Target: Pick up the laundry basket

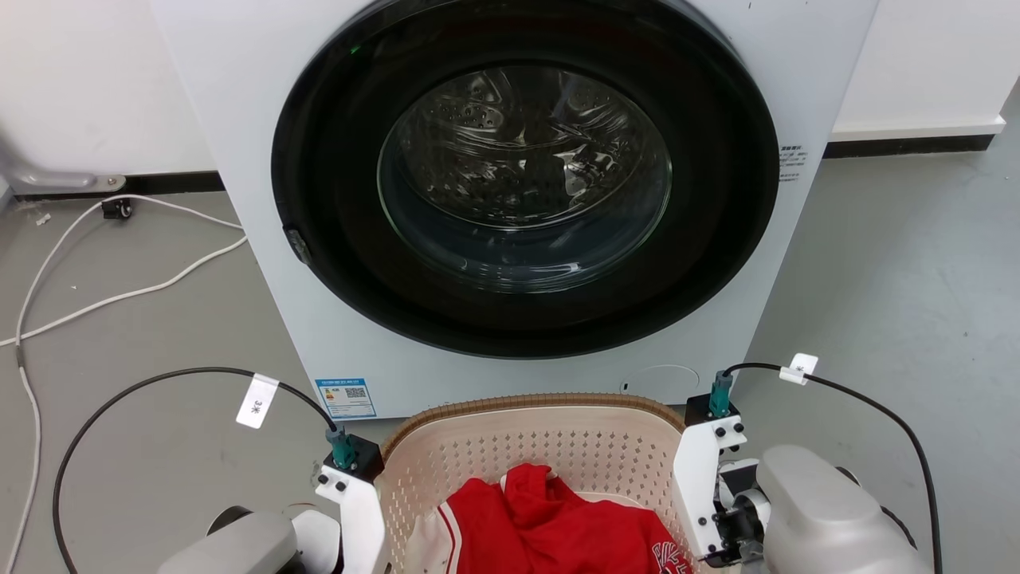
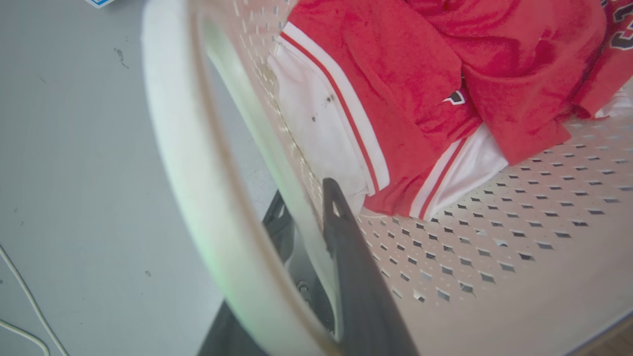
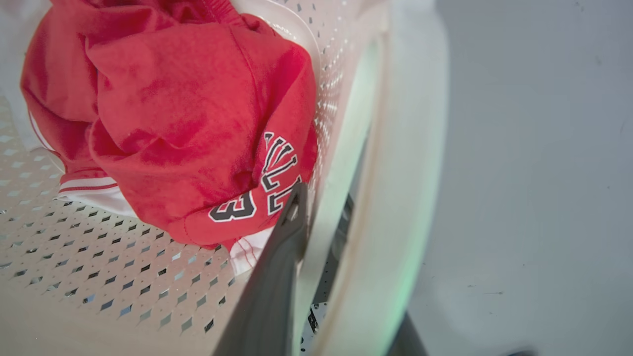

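Note:
The cream perforated laundry basket [image 1: 526, 402] with a brown woven rim stands on the floor close before the washing machine, between my two wrists. A red and white jersey [image 1: 550, 518] lies in it. My left gripper [image 2: 306, 202] straddles the basket's left wall [image 2: 188, 163], with one dark finger [image 2: 346, 247] inside and the other outside under the rim, shut on it. My right gripper [image 3: 321, 202] clamps the right wall [image 3: 405, 163] the same way, its inner finger [image 3: 277, 277] lying beside the jersey [image 3: 183, 123]. The fingertips are hidden in the head view.
A white front-loading washing machine [image 1: 239, 119] with a shut round glass door [image 1: 526, 175] stands right behind the basket. White cables [image 1: 119, 295] trail over the grey floor at the left. Black cables loop from both wrists. Open floor lies to the right.

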You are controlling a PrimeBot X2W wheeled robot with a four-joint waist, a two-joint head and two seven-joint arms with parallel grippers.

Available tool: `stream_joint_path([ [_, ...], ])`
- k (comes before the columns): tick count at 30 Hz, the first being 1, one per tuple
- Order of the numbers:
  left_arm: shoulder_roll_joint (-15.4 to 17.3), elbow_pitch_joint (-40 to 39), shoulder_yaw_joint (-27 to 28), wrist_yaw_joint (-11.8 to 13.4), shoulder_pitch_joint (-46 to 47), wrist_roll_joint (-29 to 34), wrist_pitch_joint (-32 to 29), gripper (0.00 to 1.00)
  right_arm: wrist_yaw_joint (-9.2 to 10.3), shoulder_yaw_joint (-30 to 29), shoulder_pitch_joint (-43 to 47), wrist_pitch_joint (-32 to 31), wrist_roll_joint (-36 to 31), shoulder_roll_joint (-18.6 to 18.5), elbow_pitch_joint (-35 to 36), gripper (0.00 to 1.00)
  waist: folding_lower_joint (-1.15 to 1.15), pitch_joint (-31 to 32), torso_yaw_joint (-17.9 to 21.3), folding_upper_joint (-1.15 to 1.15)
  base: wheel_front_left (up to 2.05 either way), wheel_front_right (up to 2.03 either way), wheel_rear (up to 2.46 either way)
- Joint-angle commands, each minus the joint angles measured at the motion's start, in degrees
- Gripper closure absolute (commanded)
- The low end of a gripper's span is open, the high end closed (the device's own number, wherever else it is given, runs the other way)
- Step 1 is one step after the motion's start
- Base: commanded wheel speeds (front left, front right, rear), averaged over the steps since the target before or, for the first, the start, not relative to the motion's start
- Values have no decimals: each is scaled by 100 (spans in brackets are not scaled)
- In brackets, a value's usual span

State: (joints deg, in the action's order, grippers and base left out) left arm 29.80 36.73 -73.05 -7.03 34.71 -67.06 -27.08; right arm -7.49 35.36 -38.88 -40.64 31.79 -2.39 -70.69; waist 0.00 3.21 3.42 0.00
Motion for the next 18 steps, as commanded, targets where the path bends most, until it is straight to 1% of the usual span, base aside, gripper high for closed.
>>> stream_joint_path([
  [1,15,-3,-56,-78,-33,46,-39,100,0,29,-138,26,-17,-89,4,100,0,-2,1,0,0,0,0],
  [18,15,-30,-58,-78,-10,33,-122,100,0,130,-216,68,45,-90,-85,100,0,-30,-21,0,0,0,0],
])
